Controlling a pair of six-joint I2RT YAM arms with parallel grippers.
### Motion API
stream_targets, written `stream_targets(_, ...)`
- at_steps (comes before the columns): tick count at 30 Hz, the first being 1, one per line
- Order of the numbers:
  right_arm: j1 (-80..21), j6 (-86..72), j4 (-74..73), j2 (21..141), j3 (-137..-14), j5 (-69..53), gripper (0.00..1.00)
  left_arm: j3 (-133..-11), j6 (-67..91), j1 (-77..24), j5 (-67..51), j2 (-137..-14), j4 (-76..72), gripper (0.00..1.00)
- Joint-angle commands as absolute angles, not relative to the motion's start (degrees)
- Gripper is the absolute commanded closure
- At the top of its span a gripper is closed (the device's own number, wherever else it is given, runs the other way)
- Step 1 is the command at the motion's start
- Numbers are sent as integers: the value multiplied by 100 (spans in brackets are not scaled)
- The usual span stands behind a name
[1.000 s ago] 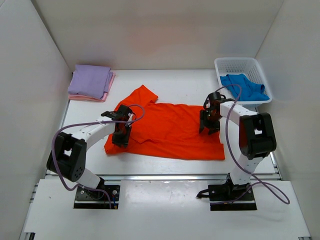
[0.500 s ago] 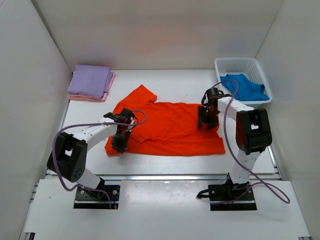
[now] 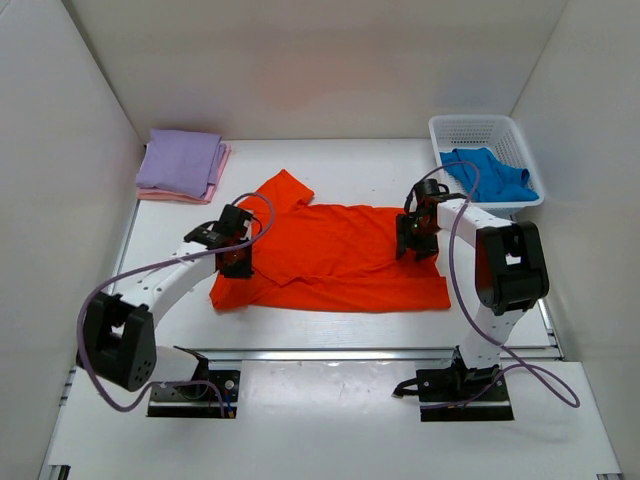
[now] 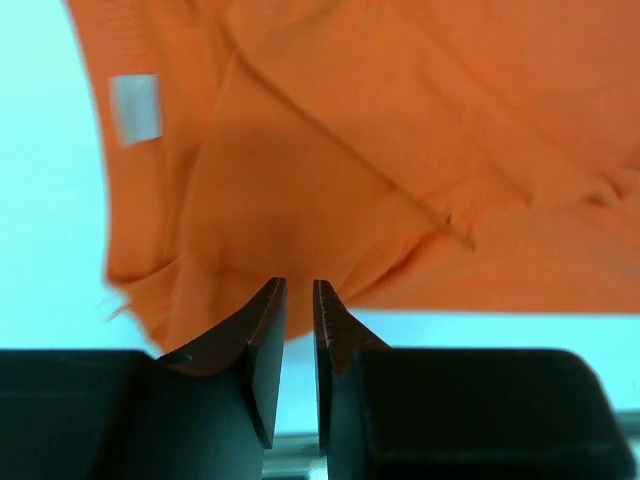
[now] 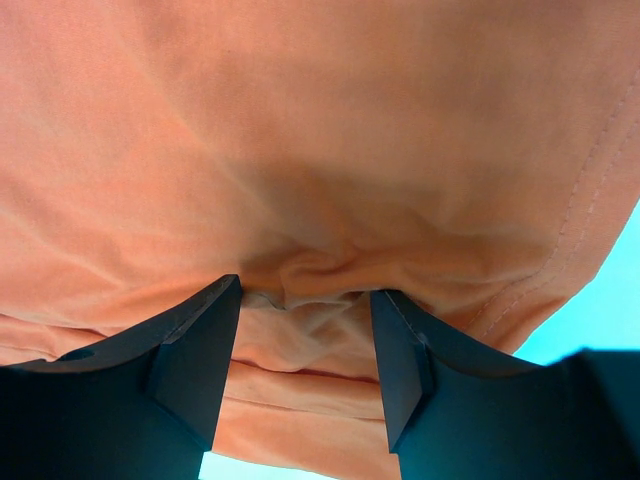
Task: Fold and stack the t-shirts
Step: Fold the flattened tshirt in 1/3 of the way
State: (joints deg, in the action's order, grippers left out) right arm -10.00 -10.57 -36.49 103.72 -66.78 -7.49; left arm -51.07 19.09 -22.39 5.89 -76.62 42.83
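Note:
The bright orange t-shirt lies spread across the middle of the table, its near edge folded over. My left gripper hovers over the shirt's left end. In the left wrist view its jaws are all but shut with nothing between them, and the orange cloth lies beyond. My right gripper rests on the shirt's right end. In the right wrist view it is open, with a bunched ridge of orange cloth between the fingers. The lavender shirt lies folded on the pink one at far left. The blue shirt is in the basket.
The white mesh basket stands at the far right corner. White walls close in the table on the left, far and right sides. A white label shows inside the orange shirt's left end.
My left gripper has moved from the shirt's near-left edge farther away across the cloth. My right gripper has shifted slightly farther away, and the shirt's near edge has drawn back with it.

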Motion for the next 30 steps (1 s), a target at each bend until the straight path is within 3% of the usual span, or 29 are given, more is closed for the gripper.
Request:
stream_targets(1,-1073,-1081,-3595,10178,-6776,-747,48,-4747,2425,-2390,396,-8076,3412,72)
stream_targets(4,-1020,-1011,-3455,10099,-6689,-957,48,-4623,2575,-2636,597,-8410,3261,77)
stream_targets(15,-914,-932,-3217,10204,-6363,-1037,47,-4395,2277,-2944,1221,-8964,3920,74)
stream_targets(21,-985,-888,-3217,10230,-6328,-976,46,-4351,2434,-3059,1538,-8974,4349,89)
stream_targets(27,-1046,-941,-3506,10423,-6424,-598,46,-4289,2619,-2953,1706,-8737,4421,95)
stream_targets(30,-1168,-914,-3647,10494,-6495,-211,46,-4254,2646,-2831,1618,-8658,4421,93)
